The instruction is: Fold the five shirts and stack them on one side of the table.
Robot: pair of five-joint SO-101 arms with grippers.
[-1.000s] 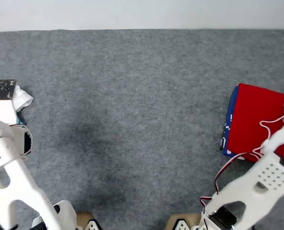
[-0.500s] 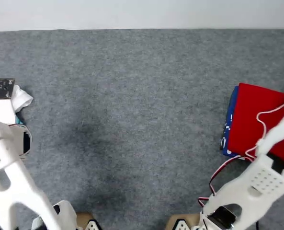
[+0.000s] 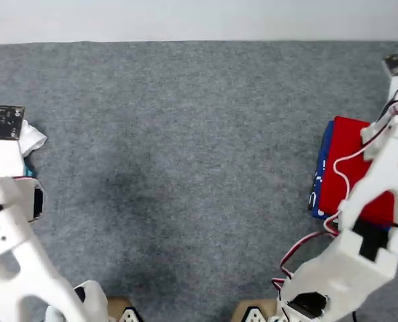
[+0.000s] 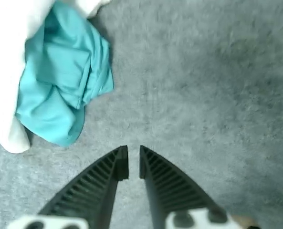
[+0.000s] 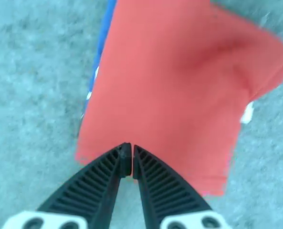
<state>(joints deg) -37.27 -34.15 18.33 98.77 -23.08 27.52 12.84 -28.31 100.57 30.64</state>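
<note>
Red shirt (image 5: 170, 95), folded, atop blue shirt (image 3: 323, 153) at right side of tabletop (image 3: 185, 134). Right fingers (image 5: 103, 183): together, empty, above red shirt's edge. Left fingers (image 4: 100, 183): nearly together, empty, near crumpled teal shirt (image 4: 65, 86) and white shirt (image 4: 12, 47).

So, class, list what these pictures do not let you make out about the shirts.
- Red shirt: high view, partly under the right arm, cut by the edge.
- Blue shirt: covered by the red shirt but for a strip; fold unclear.
- White shirt and teal shirt: left wrist view, cut by the edge; high view, partly under the left arm.
- Shirt count: five cannot be confirmed.
</note>
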